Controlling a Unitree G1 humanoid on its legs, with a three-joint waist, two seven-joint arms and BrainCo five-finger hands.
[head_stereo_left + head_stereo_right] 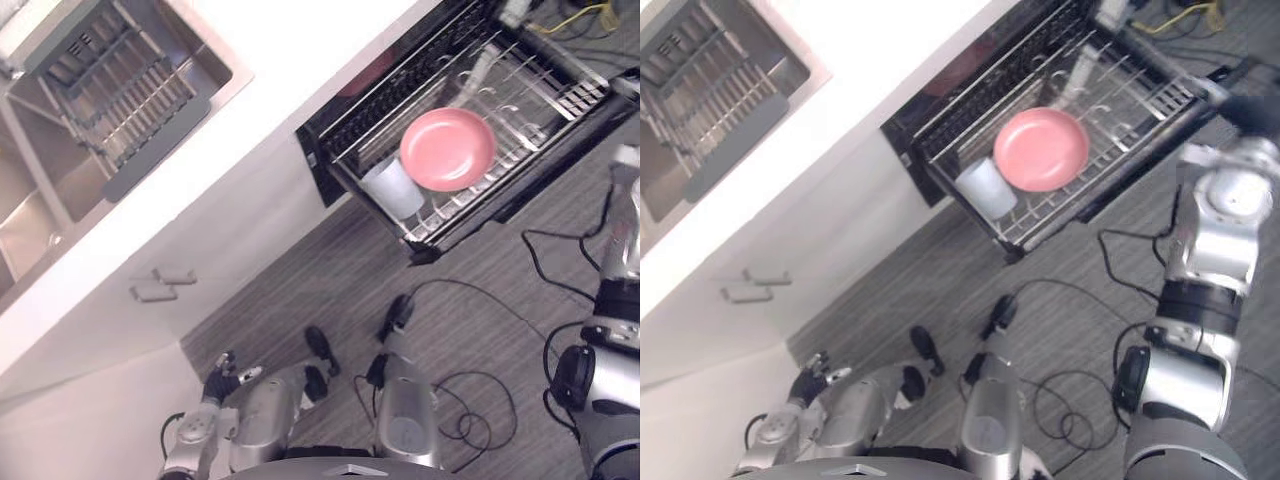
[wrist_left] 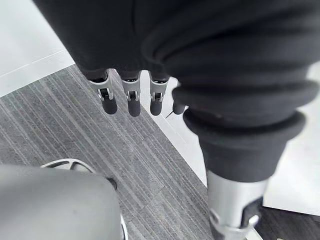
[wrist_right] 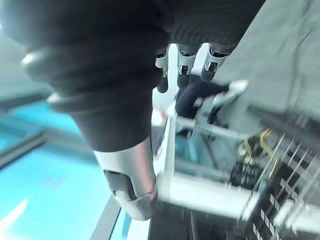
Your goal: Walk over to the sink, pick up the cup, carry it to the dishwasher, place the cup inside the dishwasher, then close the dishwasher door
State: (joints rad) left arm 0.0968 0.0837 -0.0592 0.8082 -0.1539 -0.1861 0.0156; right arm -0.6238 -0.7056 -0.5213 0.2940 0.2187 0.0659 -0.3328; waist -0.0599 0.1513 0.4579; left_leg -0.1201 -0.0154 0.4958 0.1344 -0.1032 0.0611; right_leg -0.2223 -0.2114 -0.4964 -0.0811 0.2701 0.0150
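Observation:
A white cup (image 1: 393, 187) lies in the pulled-out wire rack (image 1: 424, 236) of the dishwasher, touching a pink plate (image 1: 447, 149) beside it. The dishwasher stands open under the white counter. My right arm reaches up along the rack's right end; in the right wrist view my right hand (image 3: 183, 67) has relaxed fingers with nothing in them, close to the rack's frame. My left hand (image 1: 222, 381) hangs low by the white cabinet front, its fingers (image 2: 131, 100) straight and holding nothing.
A steel sink (image 1: 40, 205) is set in the white counter (image 1: 255, 125) at the upper left, with a grey dish drainer (image 1: 130, 90) in it. Two cabinet handles (image 1: 160, 285) stick out below the counter. Grey striped floor (image 1: 470, 330) lies between me and the dishwasher.

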